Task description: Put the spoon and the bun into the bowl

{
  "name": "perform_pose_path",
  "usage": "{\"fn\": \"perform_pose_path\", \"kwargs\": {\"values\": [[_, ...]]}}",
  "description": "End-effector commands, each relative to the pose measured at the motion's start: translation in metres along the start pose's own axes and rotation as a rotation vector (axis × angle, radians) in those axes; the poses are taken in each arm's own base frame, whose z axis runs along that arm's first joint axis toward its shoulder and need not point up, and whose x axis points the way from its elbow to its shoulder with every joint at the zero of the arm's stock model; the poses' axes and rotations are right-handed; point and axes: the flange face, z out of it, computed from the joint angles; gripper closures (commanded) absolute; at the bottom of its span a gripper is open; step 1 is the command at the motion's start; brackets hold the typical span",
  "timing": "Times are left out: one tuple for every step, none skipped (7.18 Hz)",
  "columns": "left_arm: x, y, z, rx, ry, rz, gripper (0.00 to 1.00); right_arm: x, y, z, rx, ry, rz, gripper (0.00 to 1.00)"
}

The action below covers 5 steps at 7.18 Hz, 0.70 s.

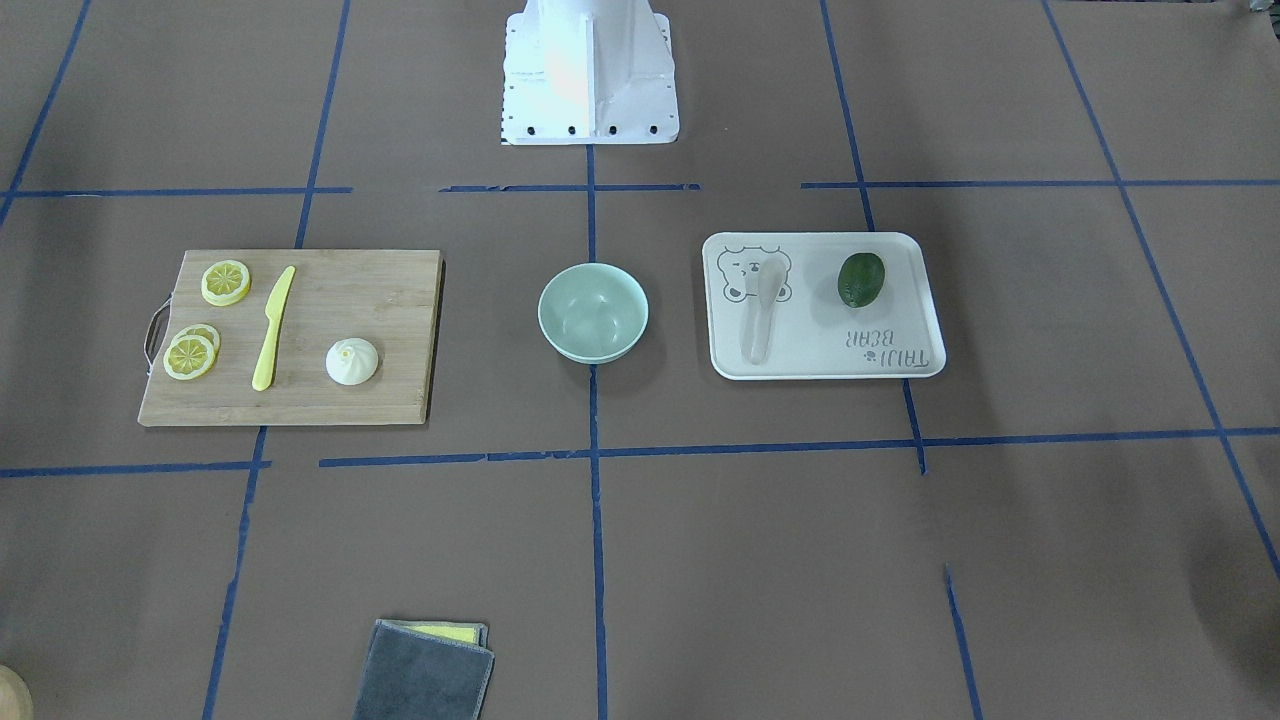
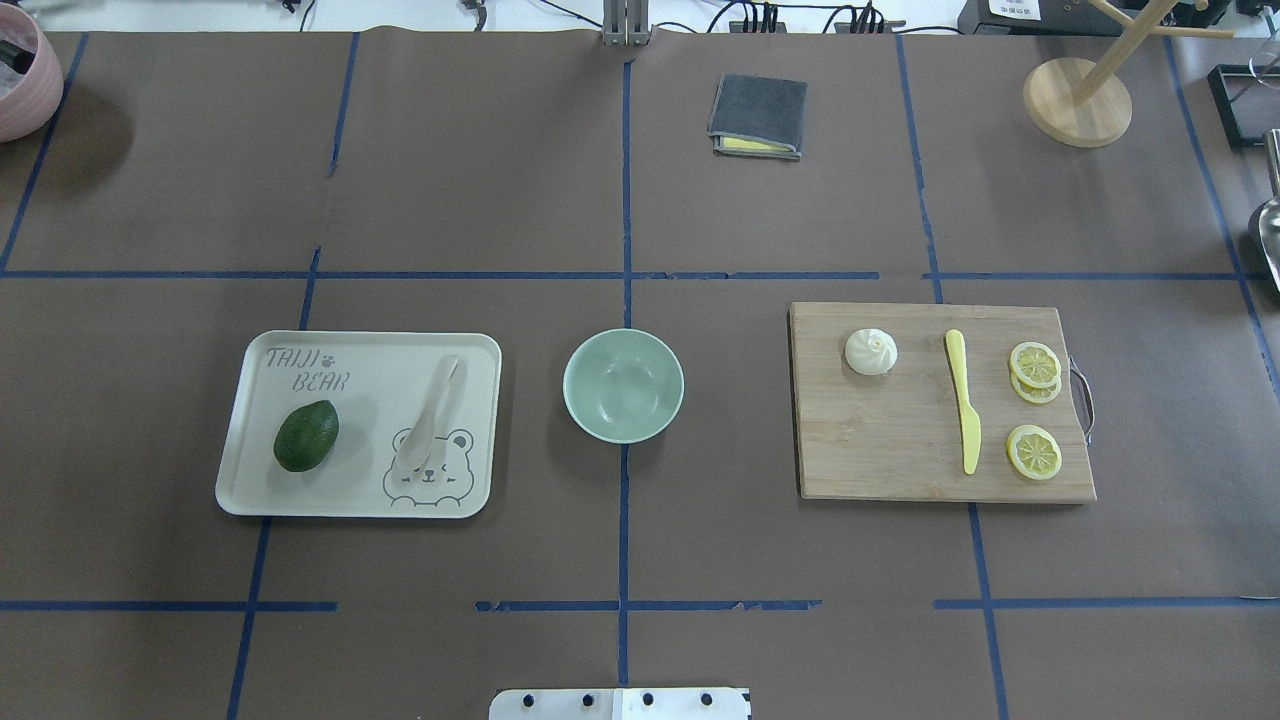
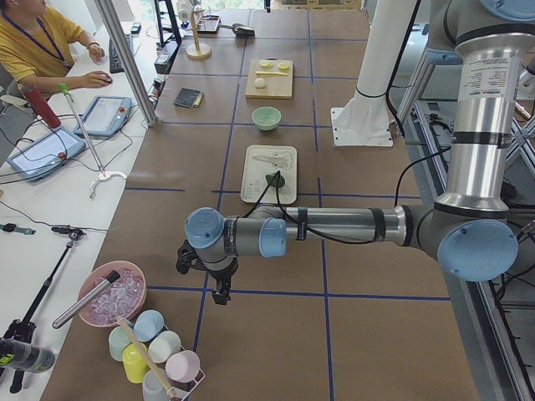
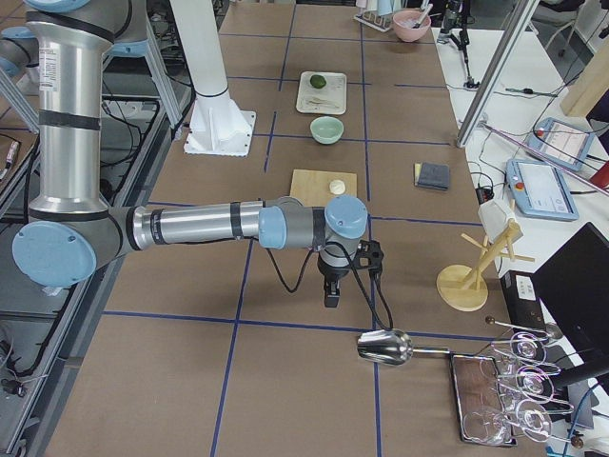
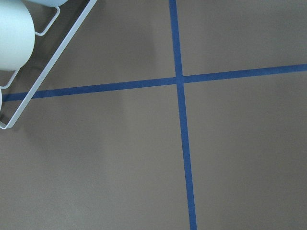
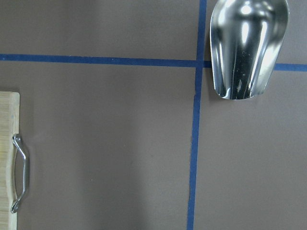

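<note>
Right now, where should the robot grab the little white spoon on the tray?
Probably the thin handle of the spoon, coming from straight above with the fingers closing across its width. It lies flat on the tray, so there's no side to pinch, and the handle is slimmer than the scoop.

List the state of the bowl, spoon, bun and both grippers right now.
bowl: upright, empty.
spoon: lying on the tray, outside the bowl.
bun: sitting pleats-up on the cutting board.
left gripper: over bare table; open or shut unclear.
right gripper: over bare table; open or shut unclear.
</note>
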Motion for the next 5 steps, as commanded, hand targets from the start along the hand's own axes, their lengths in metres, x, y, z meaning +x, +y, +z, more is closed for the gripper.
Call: {"fn": "perform_pose_path", "kwargs": {"values": [[0.008,-0.006,-0.008,0.019,0.003,0.021,0.00,0.001,0.003,-0.002,0.004,-0.002,0.002,0.00],[0.021,-0.006,-0.021,0.047,0.000,0.049,0.00,0.002,0.003,-0.001,0.004,-0.002,0.002,0.00],[0.028,-0.011,-0.027,0.057,-0.008,0.052,0.00,0.003,0.003,0.000,0.003,0.000,0.002,0.00],[0.036,-0.006,-0.035,0.076,-0.004,0.074,0.00,0.003,0.002,-0.001,0.006,0.004,-0.001,0.00],[0.045,-0.011,-0.043,0.093,-0.001,0.093,0.00,0.001,0.001,-0.001,0.007,0.001,-0.003,0.00]]}}
